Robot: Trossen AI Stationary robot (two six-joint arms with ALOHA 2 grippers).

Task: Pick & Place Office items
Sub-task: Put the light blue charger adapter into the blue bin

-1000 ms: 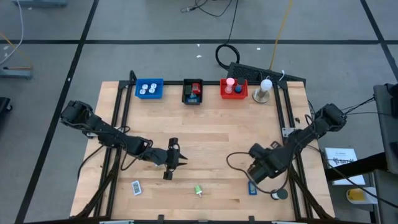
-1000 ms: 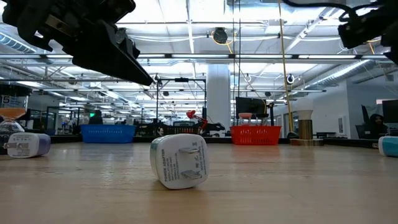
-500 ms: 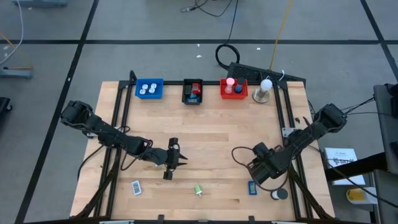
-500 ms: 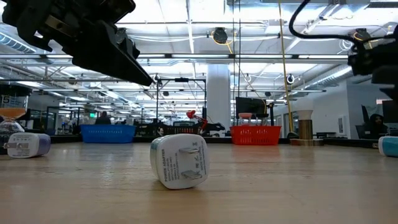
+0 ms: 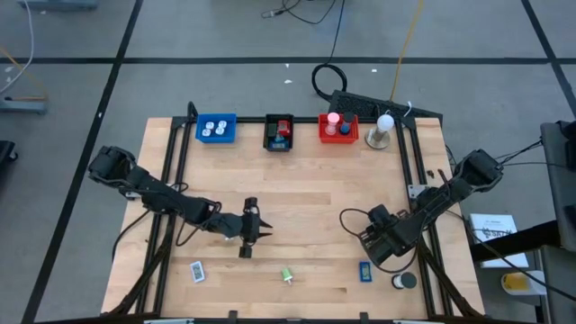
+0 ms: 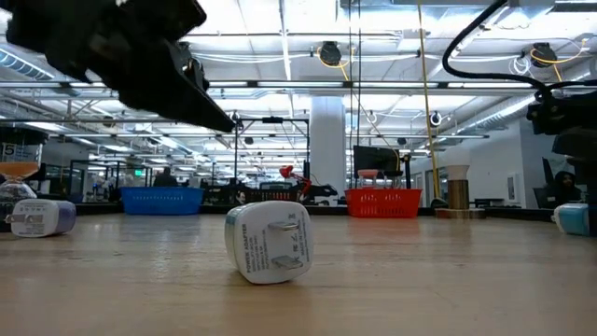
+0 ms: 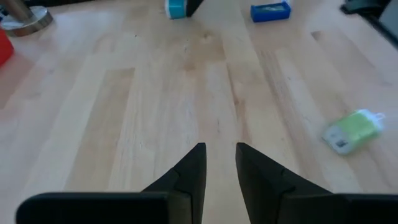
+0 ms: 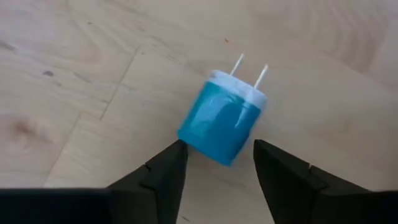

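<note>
overhead, right claw [image 8: 214, 163] half open above blue charger [image 8: 222, 126], nothing gripped

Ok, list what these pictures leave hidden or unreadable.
- Black tray, high view: contents too small to identify.
- Black round item, high view: too small to name.
- Right gripper, right wrist view: open fingers flank the blue charger; contact unclear.
- Blue charger, low view: cut by the picture edge and the arm.

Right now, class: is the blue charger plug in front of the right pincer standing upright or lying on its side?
Lying on its side: the blue charger plug rests lengthwise on the table, its prongs pointing sideways along the wood.
</note>
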